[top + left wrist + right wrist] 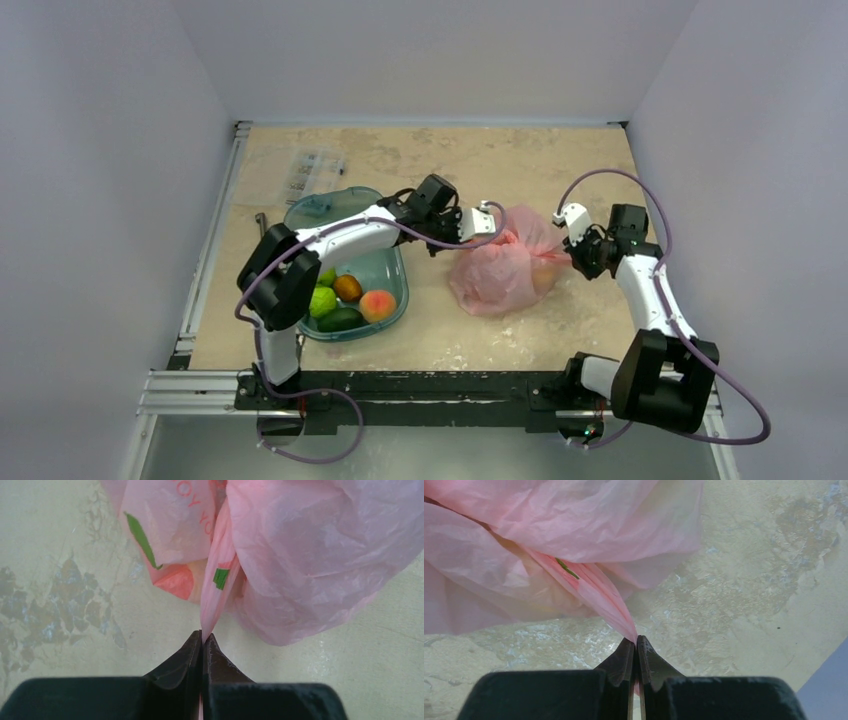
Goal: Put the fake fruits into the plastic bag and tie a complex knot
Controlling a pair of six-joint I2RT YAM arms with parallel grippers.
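left gripper (pixel 202 636): clamped shut on a twisted handle strip (pixel 216 597), drawn taut just ahead of it | right gripper (pixel 636 640): pinched on the opposite handle (pixel 596 587) | plastic bag (pixel 500 268): rested on the counter (pixel 470 340) between both grippers, stretched apart, judged ready for tying

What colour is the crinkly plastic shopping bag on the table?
Pink, translucent; the bag shows best in the left wrist view.

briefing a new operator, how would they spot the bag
On the beige marbled tabletop, look just right of the teal-green clear plastic tub. The thin crinkly translucent pink plastic bag lies there; unlike the rigid tub, it is soft, pink and bulging.
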